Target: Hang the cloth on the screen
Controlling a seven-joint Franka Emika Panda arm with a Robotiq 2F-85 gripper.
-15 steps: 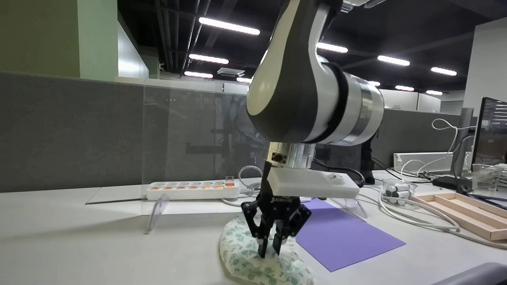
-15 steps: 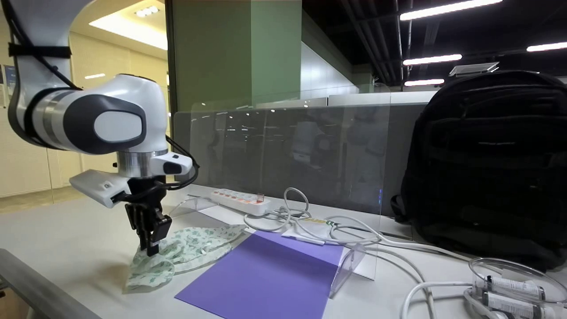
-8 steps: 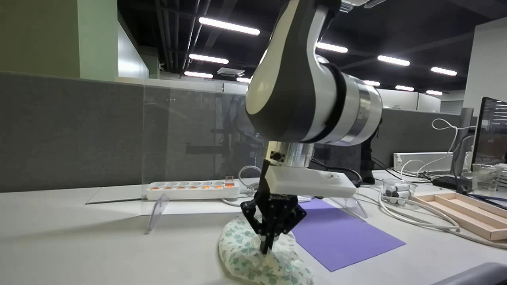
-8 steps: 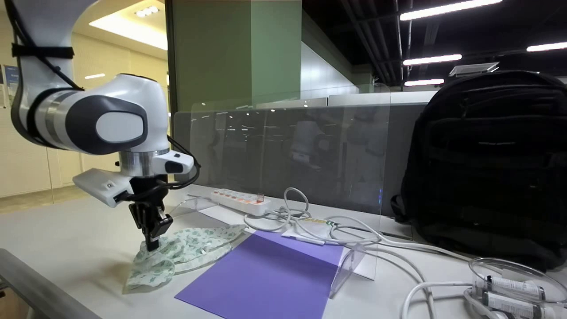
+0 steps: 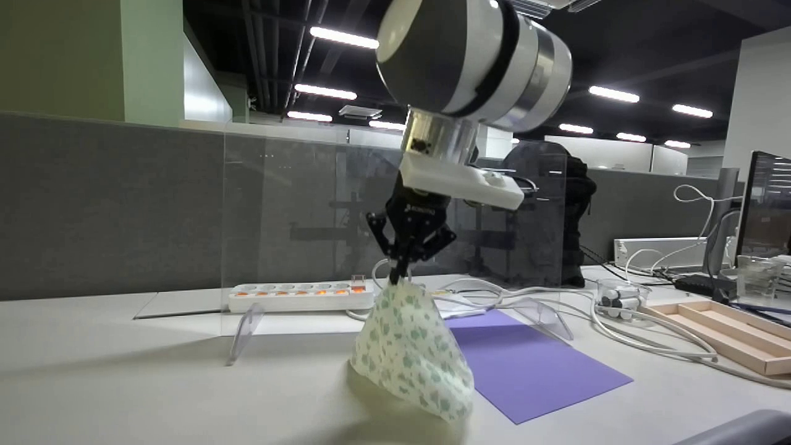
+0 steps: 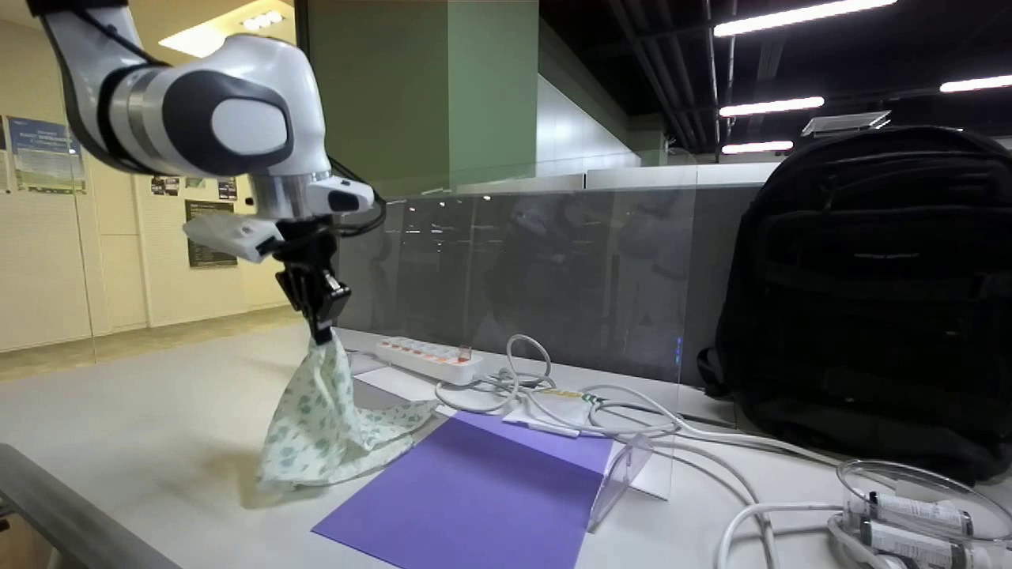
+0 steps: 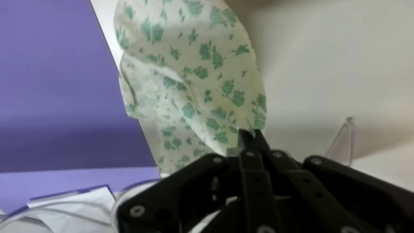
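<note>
1. Gripper [image 5: 398, 278]: pointing down, slightly tilted; fingers [image 7: 245, 139] pressed together, pinching a bunched bit of the cloth [image 5: 414, 352].
2. Cloth: pale with green print, hangs from the fingertips in a cone shape in both exterior views. Upper part is off the table [image 5: 123, 383]; in an exterior view a tail of it lies out on the table toward the screen [image 6: 514, 276]. Can't tell if the near lower edge touches down.
3. Screen: clear panel, upright, on clear feet [image 5: 245, 334]. Fingertips sit well below its top edge. Cloth tail ends near its bottom edge; contact not readable.
4. Purple sheet [image 5: 537, 371]: flat on the table, just beside the cloth. In the wrist view the cloth's edge meets the sheet's edge; touching or just above, can't tell.
5. Power strip [image 5: 300, 301]: white, orange-lit switches, seen through the screen. White cables [image 6: 547, 362] loop beside it.
6. Black backpack [image 6: 870, 300]: upright in front of the grey partition [image 5: 111, 210].
7. Farther along the table: wooden tray [image 5: 777, 367], clear cup [image 6: 858, 494] with vials [image 6: 921, 514], monitor [image 5: 766, 210].
</note>
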